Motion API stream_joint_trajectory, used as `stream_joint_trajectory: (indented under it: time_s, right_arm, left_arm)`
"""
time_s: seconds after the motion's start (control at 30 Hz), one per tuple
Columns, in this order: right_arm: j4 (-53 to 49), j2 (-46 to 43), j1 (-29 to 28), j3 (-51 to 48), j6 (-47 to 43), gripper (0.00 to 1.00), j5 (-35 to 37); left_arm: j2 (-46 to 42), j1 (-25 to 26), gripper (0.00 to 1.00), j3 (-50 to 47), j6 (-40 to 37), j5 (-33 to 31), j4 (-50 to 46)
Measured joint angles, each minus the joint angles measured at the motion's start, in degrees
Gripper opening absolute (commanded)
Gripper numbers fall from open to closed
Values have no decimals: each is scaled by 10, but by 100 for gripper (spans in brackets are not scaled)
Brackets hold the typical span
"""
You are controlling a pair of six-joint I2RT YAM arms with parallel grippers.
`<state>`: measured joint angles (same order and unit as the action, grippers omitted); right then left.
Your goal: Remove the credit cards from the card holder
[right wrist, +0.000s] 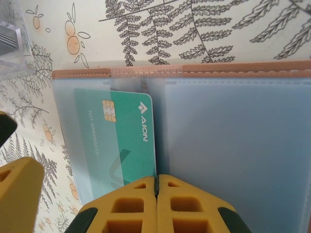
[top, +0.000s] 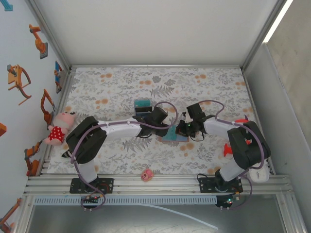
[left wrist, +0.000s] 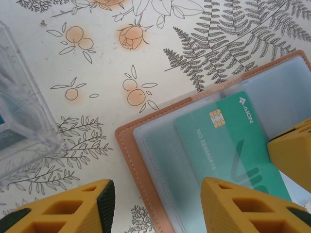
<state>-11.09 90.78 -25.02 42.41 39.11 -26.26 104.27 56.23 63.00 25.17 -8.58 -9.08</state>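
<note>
Looking at where you are, I'd call this somewhere mid-task, with at least one card to go. The card holder (top: 172, 138) lies open and flat on the tabletop (top: 112, 92). A teal card (right wrist: 121, 141) is still tucked in its clear pocket, chip side up, right by the fold. The pocket across the fold looks empty to me, though part of the card holder is hidden behind the jaws. Getting that teal card out looks like the job left.

Your right gripper (right wrist: 156, 182) is down at the card holder with its jaws pressed together, tips right at the teal card's edge by the fold. I can't tell if they've got hold of the card or are only pushing on the pocket. Your left gripper (left wrist: 155, 194) has its jaws spread wide and holds nothing. One finger is over the card holder and the other is off its edge over bare tabletop.

Near the card holder's far left corner there's a clear box (top: 142, 107) with something teal and dark in it. Could be cards you've already pulled, but it's too small to be sure.
</note>
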Motion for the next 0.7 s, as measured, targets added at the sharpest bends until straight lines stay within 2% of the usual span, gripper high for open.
stream_joint_trajectory:
  time_s: [0.4, 0.53, 0.7]
  right_arm:
    - [-3, -10, 0, 3, -2, 0, 0]
    - [-3, -11, 0, 3, -2, 16, 0]
    - [-3, -28, 0, 1, 1, 24, 2]
  left_arm:
    - [34, 9, 48, 21, -18, -24, -31]
    - [39, 15, 47, 26, -22, -34, -37]
    - [39, 15, 46, 26, -22, -37, -38]
